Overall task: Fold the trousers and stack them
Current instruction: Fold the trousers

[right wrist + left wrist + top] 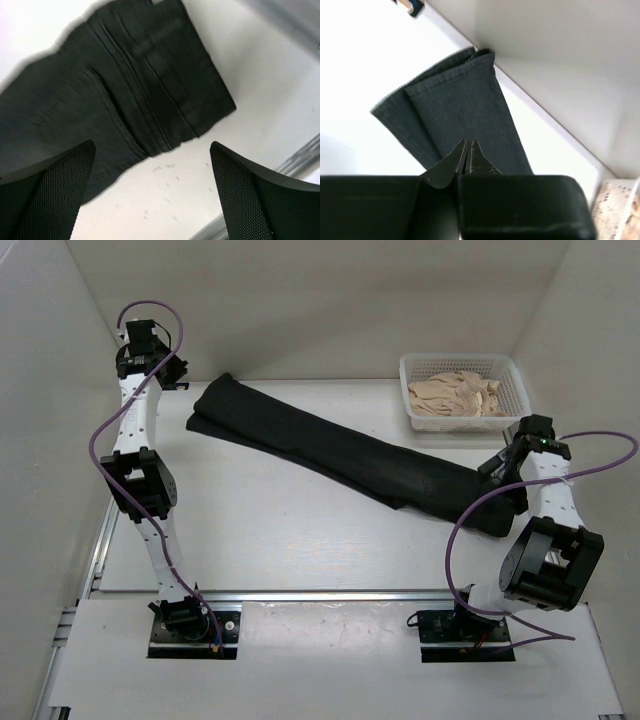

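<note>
We see the trousers (330, 445), matte black, legs doubled, lying diagonally across the table (280, 540), far left to near right. Our left gripper (468, 150) is pressed together, empty; our right gripper (151, 150) spreads wide above them.

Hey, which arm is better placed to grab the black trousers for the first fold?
Probably the right: the right gripper is open, poised over the waist end of the trousers. The left gripper is shut, with the leg hems ahead of it.

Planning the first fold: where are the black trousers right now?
Top view: the trousers lie diagonally, from beside the left end effector, back-left, to the right end effector, front-right.
</note>
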Robot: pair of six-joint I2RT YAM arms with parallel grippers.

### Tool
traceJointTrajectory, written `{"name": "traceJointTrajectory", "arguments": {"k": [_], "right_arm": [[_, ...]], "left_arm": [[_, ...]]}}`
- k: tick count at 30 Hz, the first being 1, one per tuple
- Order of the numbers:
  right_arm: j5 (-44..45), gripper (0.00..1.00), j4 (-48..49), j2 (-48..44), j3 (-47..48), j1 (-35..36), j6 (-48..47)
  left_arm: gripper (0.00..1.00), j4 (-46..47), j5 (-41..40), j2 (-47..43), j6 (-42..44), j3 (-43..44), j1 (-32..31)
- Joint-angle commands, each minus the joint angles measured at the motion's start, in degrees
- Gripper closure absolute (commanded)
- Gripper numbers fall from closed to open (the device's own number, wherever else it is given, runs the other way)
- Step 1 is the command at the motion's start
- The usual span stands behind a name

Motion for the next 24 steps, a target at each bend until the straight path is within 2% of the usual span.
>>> {"name": "traceJointTrajectory", "arguments": {"k": [1, 2, 5, 7, 9, 10, 13, 18, 21, 24], "right_arm": [[-4.89, 0.00, -1.23, 0.45, -3.27, -0.30, -1.02], [-5.59, 0.00, -1.23, 0.45, -3.27, -0.30, -1.02], [-5.60, 0.00, -0.71, 0.45, -3.27, -0.30, -1.54], [-7.52, 0.00, -0.71, 0.45, -3.27, -0.91, -1.54], [-10.95, 0.00, -0.71, 0.45, -4.14, -1.61, -1.54], [-12.44, 0.00, -0.01, 1.06, -4.67, -1.61, -1.54], [-17.44, 0.00, 0.79, 2.29, -7.48, -3.02, -1.02], [-18.87, 0.00, 3.34, 2.82, -10.13, -3.55, 0.13], [-18.87, 0.00, 3.86, 2.82, -10.74, -3.55, 0.13], [-18.87, 0.00, 3.86, 2.82, -11.27, -3.55, 0.13]], "left_arm": [[0.90, -0.22, 0.34, -1.20, 4.51, -3.54, 0.71], [0.90, -1.97, 1.13, 2.21, 5.12, -1.11, 0.71], [0.63, -7.95, 1.14, 9.34, 5.83, 8.80, -0.60], [0.39, -10.51, 1.92, 14.44, 5.83, 11.22, -0.60], [0.28, -10.51, 0.88, 16.29, 5.22, 11.22, -1.22], [0.26, -10.51, 0.87, 17.09, 5.22, 11.22, -1.92], [0.26, -10.51, 0.35, 19.98, 4.69, 13.50, -1.92], [0.38, -10.51, 0.96, 23.68, 2.94, 17.81, -2.45], [0.41, -10.51, 1.57, 25.00, 2.41, 19.39, -2.98], [0.55, -9.90, 2.10, 25.53, 2.41, 19.40, -2.98]]}}
